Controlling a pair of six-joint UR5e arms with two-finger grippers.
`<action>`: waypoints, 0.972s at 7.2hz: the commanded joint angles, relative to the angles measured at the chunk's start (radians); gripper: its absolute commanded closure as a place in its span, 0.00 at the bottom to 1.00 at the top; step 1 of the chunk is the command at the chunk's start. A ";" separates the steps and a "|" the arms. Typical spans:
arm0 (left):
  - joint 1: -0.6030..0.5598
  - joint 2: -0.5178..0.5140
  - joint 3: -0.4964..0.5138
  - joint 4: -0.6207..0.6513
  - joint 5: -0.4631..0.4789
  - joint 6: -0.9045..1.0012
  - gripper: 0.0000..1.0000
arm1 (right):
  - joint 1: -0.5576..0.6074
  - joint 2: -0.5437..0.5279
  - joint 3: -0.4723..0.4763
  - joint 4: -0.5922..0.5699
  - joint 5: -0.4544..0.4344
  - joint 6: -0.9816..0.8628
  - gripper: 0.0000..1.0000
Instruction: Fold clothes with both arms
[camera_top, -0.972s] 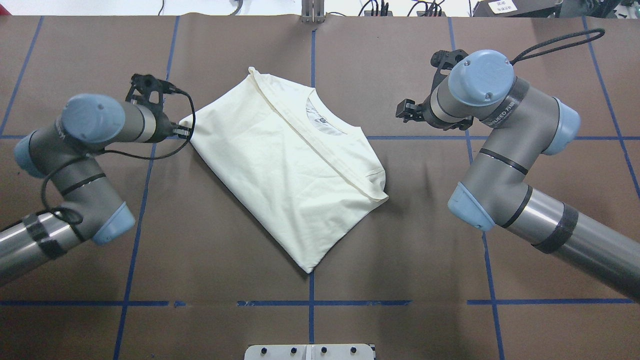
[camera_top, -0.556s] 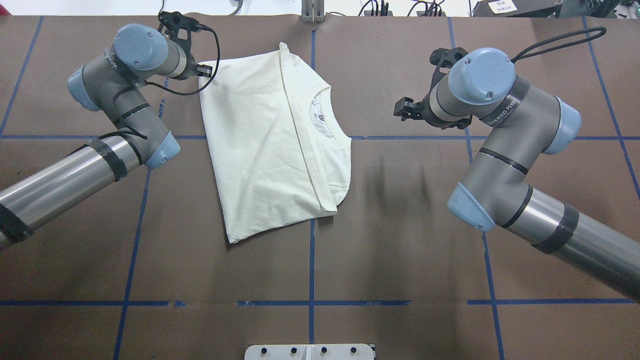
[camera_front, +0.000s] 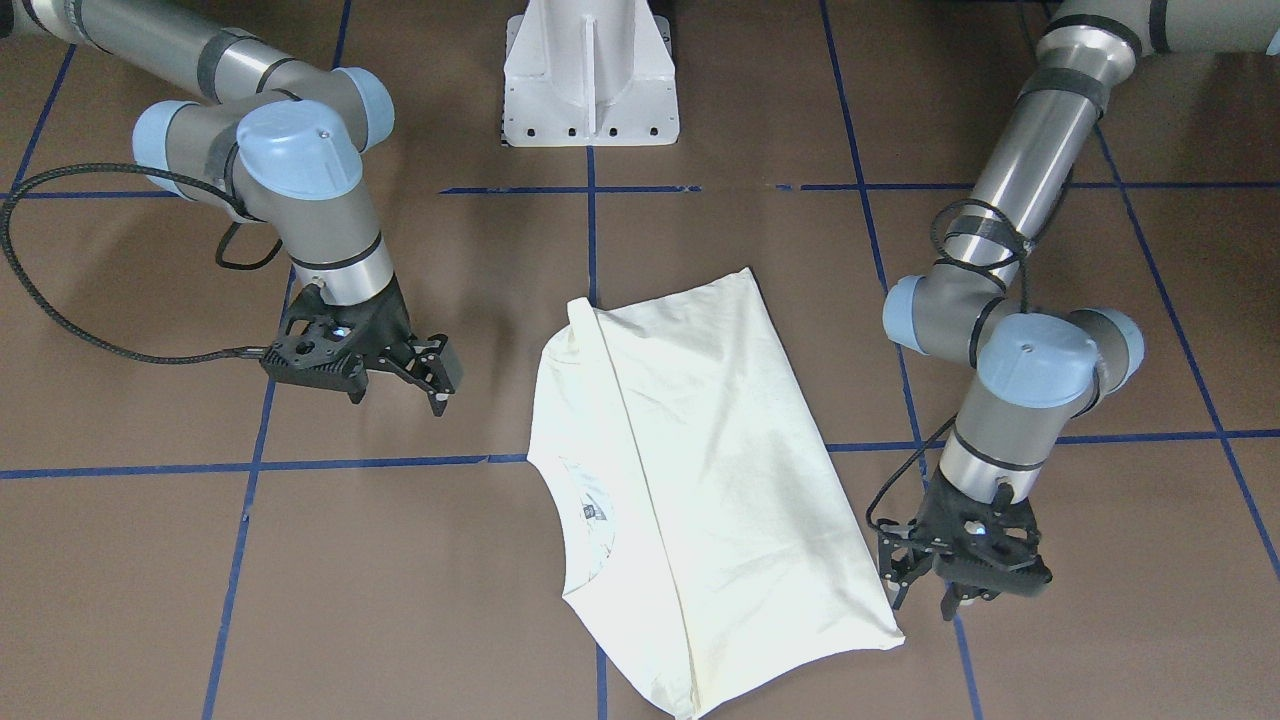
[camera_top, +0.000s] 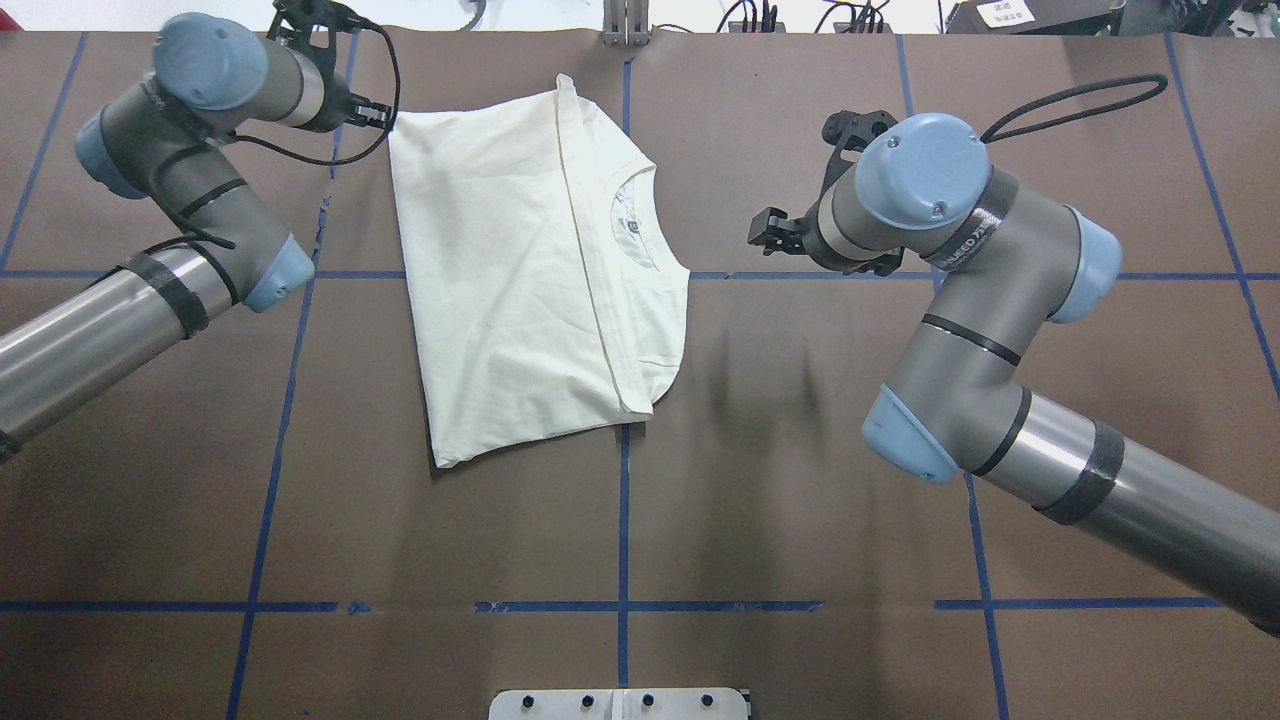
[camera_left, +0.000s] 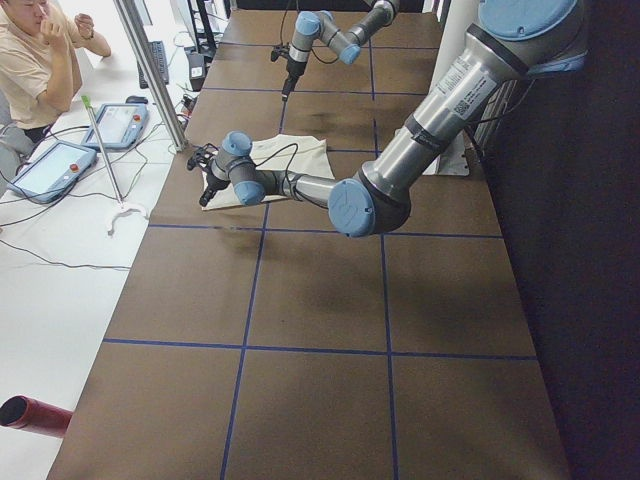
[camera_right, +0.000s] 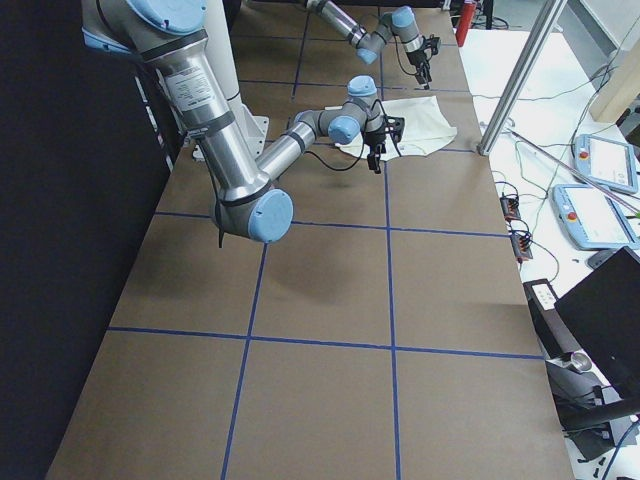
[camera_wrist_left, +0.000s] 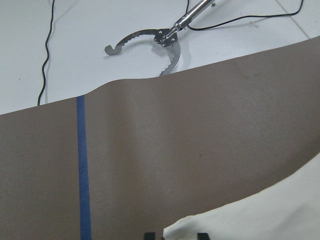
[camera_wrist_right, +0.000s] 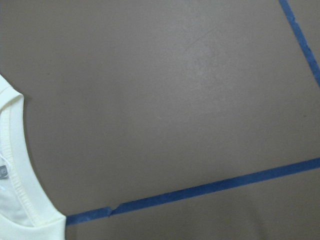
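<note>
The cream T-shirt (camera_top: 520, 270) lies folded on the brown table, plain side up, with the collar and its label facing right; no print shows. It also shows in the front view (camera_front: 690, 500). My left gripper (camera_top: 375, 112) is at the shirt's far-left corner. In the left wrist view its two fingertips stand apart with the shirt corner (camera_wrist_left: 182, 230) between them. In the front view this gripper (camera_front: 920, 598) is open beside the flat corner. My right gripper (camera_top: 765, 232) is open and empty, hovering right of the collar (camera_wrist_right: 12, 200), apart from the shirt; it also shows in the front view (camera_front: 440, 385).
The white pedestal base (camera_front: 590, 80) stands at the near middle edge. Blue tape lines (camera_top: 622, 520) cross the table. The far table edge (camera_wrist_left: 150, 82) is close to the left gripper, with a metal tool (camera_wrist_left: 165, 42) on the floor beyond. An operator (camera_left: 35, 50) sits past that edge.
My left gripper swung from the left side to the far-left, dragging the shirt's corner and turning the shirt from diagonal to nearly square. My right arm shifted a little left toward the collar.
</note>
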 joint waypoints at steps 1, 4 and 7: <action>-0.021 0.091 -0.130 -0.008 -0.078 0.023 0.00 | -0.061 0.104 -0.083 0.011 -0.066 0.078 0.10; -0.020 0.092 -0.129 -0.008 -0.076 0.017 0.00 | -0.112 0.178 -0.261 0.092 -0.125 0.083 0.23; -0.018 0.093 -0.129 -0.008 -0.076 0.014 0.00 | -0.161 0.180 -0.268 0.092 -0.164 0.084 0.28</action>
